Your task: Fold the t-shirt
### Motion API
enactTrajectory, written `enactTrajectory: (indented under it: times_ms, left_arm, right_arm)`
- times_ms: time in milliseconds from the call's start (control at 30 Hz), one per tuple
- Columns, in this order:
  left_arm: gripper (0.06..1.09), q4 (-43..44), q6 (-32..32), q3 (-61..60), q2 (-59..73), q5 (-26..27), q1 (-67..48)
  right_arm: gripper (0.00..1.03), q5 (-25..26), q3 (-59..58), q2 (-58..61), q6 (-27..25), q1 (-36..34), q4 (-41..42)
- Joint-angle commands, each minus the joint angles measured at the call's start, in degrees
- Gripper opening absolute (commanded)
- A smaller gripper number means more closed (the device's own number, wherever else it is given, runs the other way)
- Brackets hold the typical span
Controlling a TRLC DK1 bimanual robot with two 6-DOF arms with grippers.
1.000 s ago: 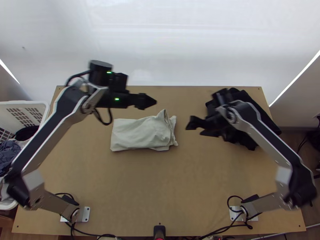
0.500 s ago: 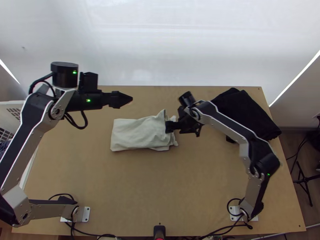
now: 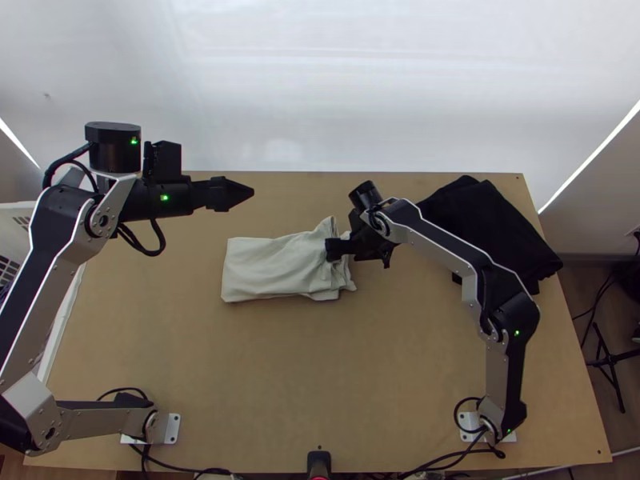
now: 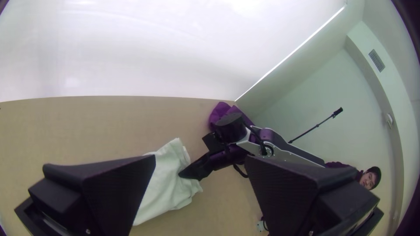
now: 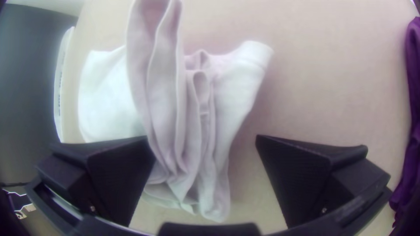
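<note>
The pale t-shirt (image 3: 276, 268) lies mid-table as a folded, roughly rectangular bundle, its right end loosely gathered with several layers. My left gripper (image 3: 252, 192) hangs above and behind the shirt's left part, apart from it; in the left wrist view the left gripper (image 4: 200, 159) is open with nothing held. At the shirt's right end is my right gripper (image 3: 330, 250). In the right wrist view the right gripper (image 5: 202, 137) stands open, the gathered layers of the shirt (image 5: 199, 144) between its fingers, nearer one of them.
Dark folded cloth (image 3: 500, 232) lies at the table's back right, behind the right arm. A white basket (image 3: 60, 320) stands at the table's left edge, partly under the left arm.
The left arm has moved back to the left. My right gripper has come left from beside the dark cloth to the shirt's right end, where the cloth has shifted slightly.
</note>
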Motion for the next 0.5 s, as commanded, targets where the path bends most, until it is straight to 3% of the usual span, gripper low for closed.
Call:
enactTrajectory:
  times_ms: [0,200,467]
  left_arm:
    - [1.04,-0.12,-0.07,0.07,0.12,-0.05,0.55]
    - [1.04,-0.12,-0.07,0.68,0.91,-0.05,0.9]
    - [1.04,-0.29,0.02,1.21,1.26,-0.05,1.6]
  right_arm:
    - [0.99,-4.56,0.4,1.83,1.1,-0.79,1.06]
    - [0.99,-8.6,0.22,3.06,2.51,-0.61,2.2]
    - [0.99,-10.1,1.98,5.69,3.65,-0.43,4.31]
